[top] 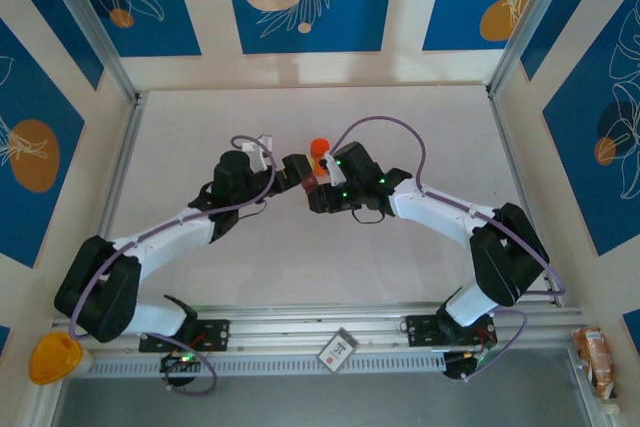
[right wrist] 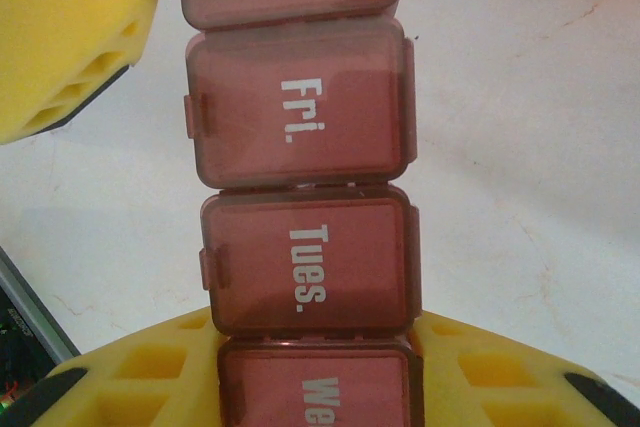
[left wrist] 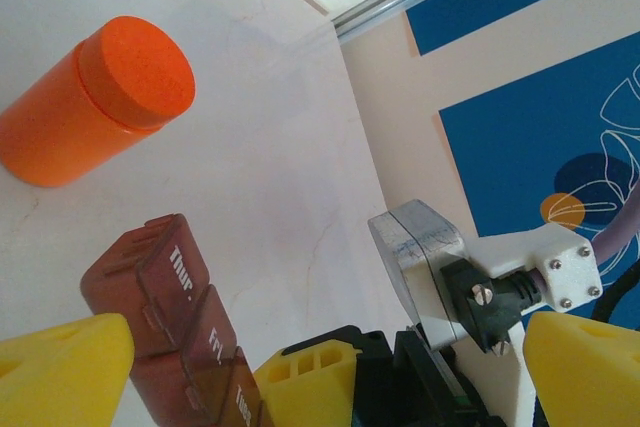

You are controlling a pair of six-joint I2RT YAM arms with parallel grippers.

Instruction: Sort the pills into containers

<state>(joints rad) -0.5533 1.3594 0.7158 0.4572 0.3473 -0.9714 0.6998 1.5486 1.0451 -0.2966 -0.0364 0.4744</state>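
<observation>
Right claw (right wrist: 315,377) seemingly clamps the closed pill box (right wrist: 300,127) while the left claw (left wrist: 325,347), spread wide, waits alongside; opening it likely comes next.

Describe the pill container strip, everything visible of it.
The containers are a translucent reddish-brown plastic strip of joined square compartments, lids shut, white-lettered Thur., Fri., Tues. and a cut-off We. It stretches over the white table, its We end clamped between the right gripper's yellow fingers.
</observation>
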